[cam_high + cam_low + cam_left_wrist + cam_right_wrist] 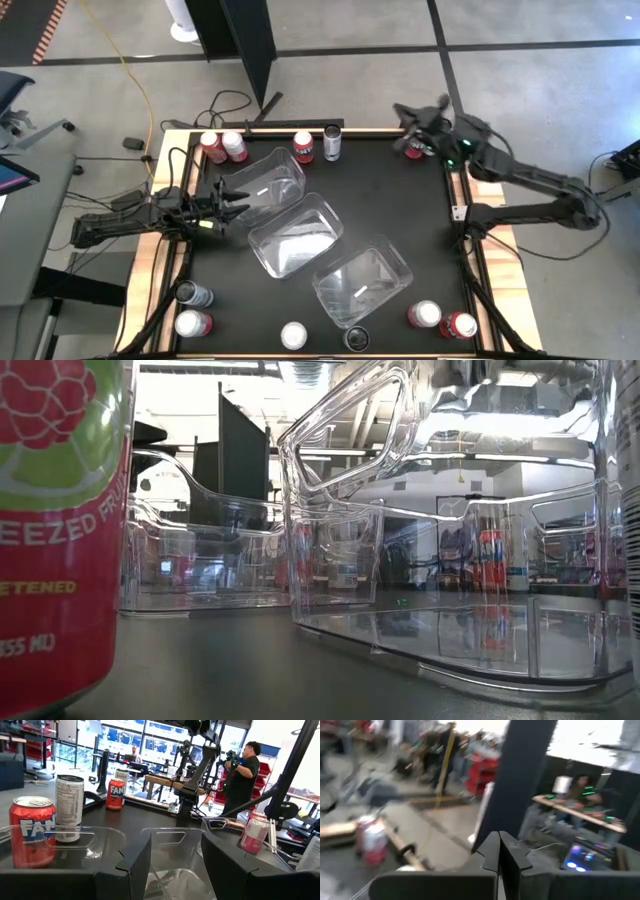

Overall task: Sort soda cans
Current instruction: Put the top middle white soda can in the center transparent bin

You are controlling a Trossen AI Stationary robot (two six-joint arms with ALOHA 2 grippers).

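**Ana:** Two dark fingers (135,865) on the left gripper (232,200) are standing partly apart, nothing between them, and they're sitting right at the rim of the nearest clear tub (268,182).

**Ben:** And the right gripper (408,122)?

**Ana:** Pressed shut, fingertips meeting, holding nothing. It's hovering at the far right corner of the table (390,215), just beside a red can (413,151) that the arm is partly hiding.

**Ben:** Where are the soda cans sitting?

**Ana:** Along the far edge: two red-and-white cans (222,146) side by side near the left corner, then another red can (303,146) with a dark can (332,142) next to it. Along the near edge: a dark can (192,294) and a red one (191,323) at the left, a white-topped can (293,335) and a black can (357,338) in the middle, two red cans (441,319) at the right.

**Ben:** The tubs?

**Ana:** Three clear tubs are running diagonally across the middle, the first and second (296,236) nearly touching, all empty. Beyond the table, a person in a dark shirt (245,775) is standing.
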